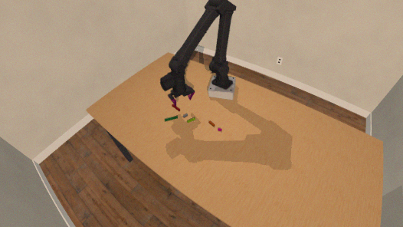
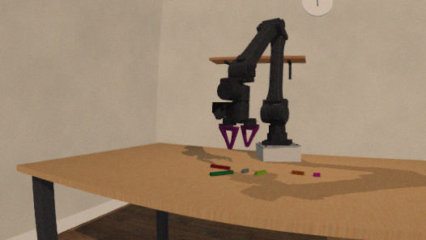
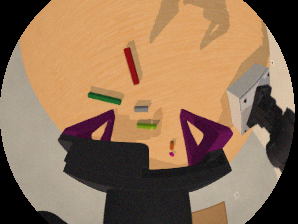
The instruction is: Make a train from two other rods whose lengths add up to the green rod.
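Note:
The green rod [image 1: 171,118] [image 2: 221,173] [image 3: 104,98] lies flat. The grey rod [image 1: 185,115] [image 2: 244,170] [image 3: 141,109] and lime rod [image 1: 191,120] [image 2: 260,173] [image 3: 147,126] lie near each other, apart and not end to end. The red rod [image 1: 175,108] [image 2: 220,166] [image 3: 131,66] lies alone, nearer the arm than green. The orange rod [image 1: 211,123] [image 2: 298,173] [image 3: 172,145] lies to the right of lime in the top and exterior views, with the short magenta rod [image 1: 220,129] [image 2: 317,174] [image 3: 171,154] a little beyond its end. My gripper [image 1: 182,102] [image 2: 239,147] [image 3: 147,112] is open and empty, above the table.
The arm's pale base block [image 1: 221,93] [image 2: 279,153] [image 3: 241,102] stands on the table [image 1: 326,184] [image 2: 121,178], behind the rods and to the right of the gripper. The arm's shadow falls across the table near the lime rod. The table's near edge lies in front of the green rod.

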Motion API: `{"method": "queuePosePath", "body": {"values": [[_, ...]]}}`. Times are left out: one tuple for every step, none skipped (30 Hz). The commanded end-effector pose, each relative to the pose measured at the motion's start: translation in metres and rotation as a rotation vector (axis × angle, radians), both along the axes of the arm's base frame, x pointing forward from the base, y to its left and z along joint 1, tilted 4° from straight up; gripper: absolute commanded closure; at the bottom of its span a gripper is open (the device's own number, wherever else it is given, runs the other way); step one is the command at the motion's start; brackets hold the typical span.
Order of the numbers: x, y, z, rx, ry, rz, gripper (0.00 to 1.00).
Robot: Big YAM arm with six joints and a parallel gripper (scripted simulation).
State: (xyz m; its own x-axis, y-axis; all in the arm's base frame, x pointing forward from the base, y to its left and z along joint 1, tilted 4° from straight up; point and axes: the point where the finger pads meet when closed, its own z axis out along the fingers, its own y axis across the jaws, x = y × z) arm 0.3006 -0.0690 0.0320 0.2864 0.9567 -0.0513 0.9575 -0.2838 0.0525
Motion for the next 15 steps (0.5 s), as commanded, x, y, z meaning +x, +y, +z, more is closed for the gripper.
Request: {"method": "queuePosePath", "body": {"values": [[0.0184,-0.0102,0.0099,-0.01,-0.02,0.13,0.0],[0.016,-0.0096,0.0082,-0.009,-0.015,0.13,0.0],[0.0182,-0.0109,0.0098,-0.013,-0.015,0.194,0.0],[0.0176,-0.0108,0.0094,-0.013,-0.014,0.194,0.0],[0.0176,-0.0108,0.0094,-0.013,-0.014,0.194,0.0],[0.0176,-0.0108,0.0094,-0.013,-0.014,0.194,0.0],[0.0205,-0.0123,0.0114,-0.018,-0.015,0.261,0.0],[0.0205,-0.0123,0.0114,-0.018,-0.015,0.261,0.0],[0.0184,-0.0118,0.01,-0.017,-0.011,0.261,0.0],[0.0192,-0.0128,0.0105,-0.021,-0.008,0.332,0.0],[0.0172,-0.0124,0.0091,-0.019,-0.004,0.332,0.0],[0.0169,-0.0123,0.0089,-0.019,-0.003,0.332,0.0],[0.02,-0.0139,0.0111,-0.025,-0.004,0.405,0.0],[0.02,-0.0139,0.0111,-0.025,-0.004,0.405,0.0],[0.0189,-0.0137,0.0103,-0.024,-0.002,0.405,0.0]]}}
